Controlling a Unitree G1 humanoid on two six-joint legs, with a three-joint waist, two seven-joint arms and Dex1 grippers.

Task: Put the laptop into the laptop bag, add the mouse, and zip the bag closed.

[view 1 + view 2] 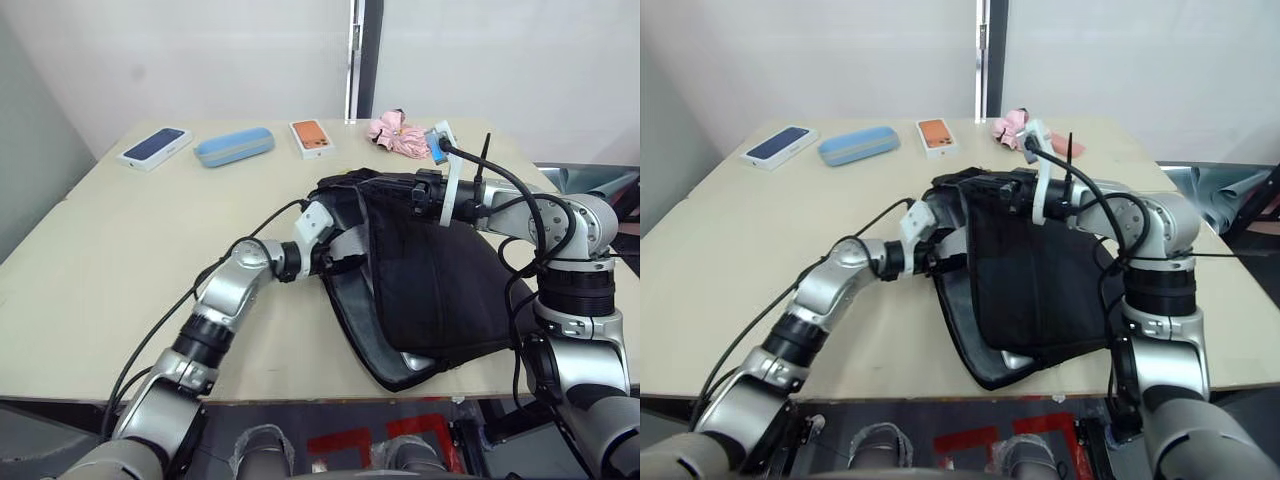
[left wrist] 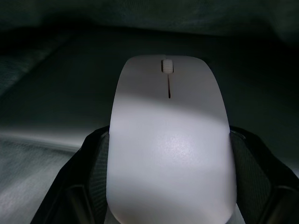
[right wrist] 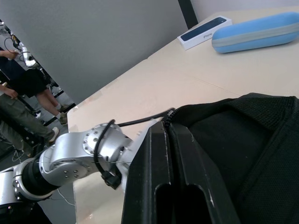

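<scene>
The black laptop bag [image 1: 430,280] lies on the table's front right part, with its upper flap lifted. My right gripper [image 3: 172,140] is shut on the flap's zip edge and holds the mouth of the bag [image 3: 243,140] apart. My left arm reaches into that opening from the left, wrist at the bag's rim. Inside the dark bag, my left gripper [image 2: 169,154] is shut on the white mouse [image 2: 168,116], a finger [image 2: 91,163] on each side. A silver corner of the laptop [image 1: 412,359] shows in the bag near the table's front edge.
Along the far side of the table [image 1: 120,260] lie a dark-blue phone box [image 1: 155,147], a light-blue oval case [image 1: 234,147], an orange phone box [image 1: 312,138] and a pink bundle [image 1: 398,135]. People [image 3: 21,93] stand beyond the table's left side.
</scene>
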